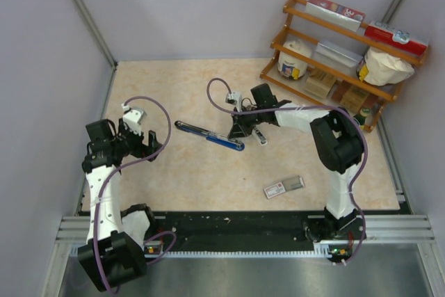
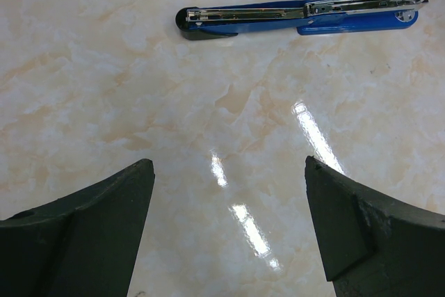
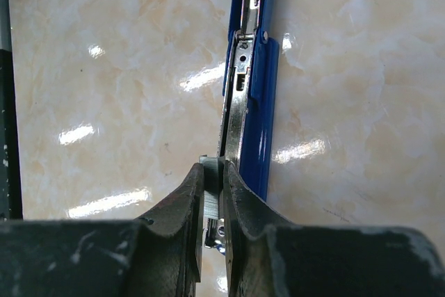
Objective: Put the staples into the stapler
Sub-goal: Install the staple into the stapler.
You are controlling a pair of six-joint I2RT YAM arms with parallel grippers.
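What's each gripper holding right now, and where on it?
Right gripper pinches the staples strip, one finger on each side, at the stapler. Left gripper open, holding nothing.

This is a robotics lab test cell, not a lived-in room. Plain pale panels (image 1: 208, 5) set in aluminium framing (image 1: 85, 15) box in a marble-patterned counter (image 1: 174, 88). The left arm (image 1: 97, 203) and the right arm (image 1: 337, 144), both trailing cables, are bolted to a black rail (image 1: 243, 224) on slotted metal profile at the near edge. A wooden rack (image 1: 281, 36) of boxes and jars stands in the far right corner.
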